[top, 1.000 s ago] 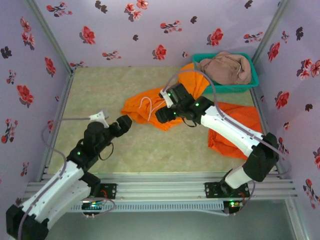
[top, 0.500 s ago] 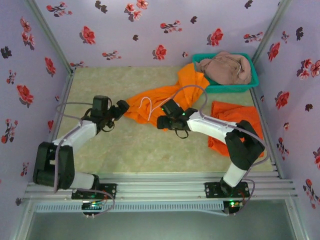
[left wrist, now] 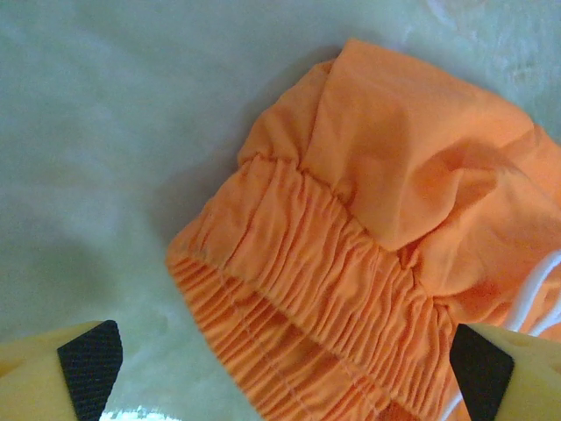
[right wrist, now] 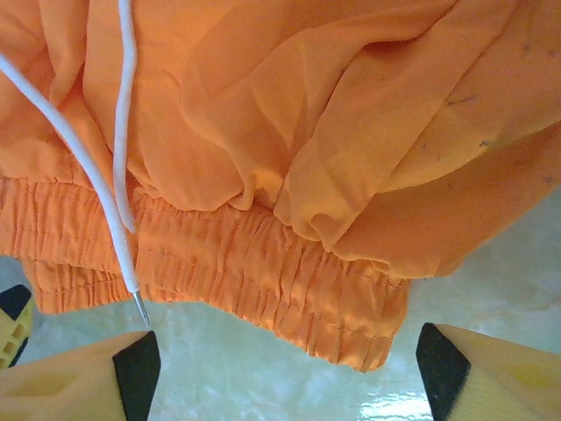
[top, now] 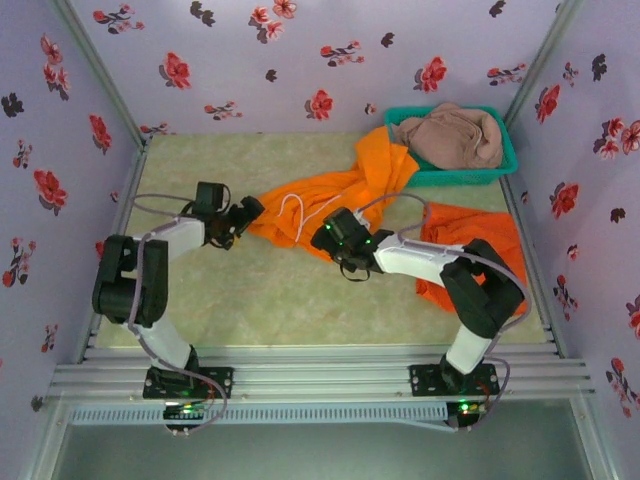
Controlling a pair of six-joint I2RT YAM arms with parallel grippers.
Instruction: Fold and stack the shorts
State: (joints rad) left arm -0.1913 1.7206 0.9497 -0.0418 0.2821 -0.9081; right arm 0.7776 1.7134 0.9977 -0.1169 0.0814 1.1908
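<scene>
— How are the jaws set?
— Both are spread wide. The left gripper (left wrist: 285, 370) is held over the gathered waistband (left wrist: 289, 289) of the orange shorts (top: 330, 195) mid-table, and the right gripper (right wrist: 289, 368) sits just short of its other end.
— The rest?
— A second orange pair (top: 475, 228) is laid at the right, and the pink-brown pair (top: 455, 135) is heaped in the teal basket (top: 450, 178).

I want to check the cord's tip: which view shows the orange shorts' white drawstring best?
Right wrist: the drawstring crosses the waistband, tip plain. Top external shows a thin loop; left wrist catches a sliver at the right edge.
</scene>
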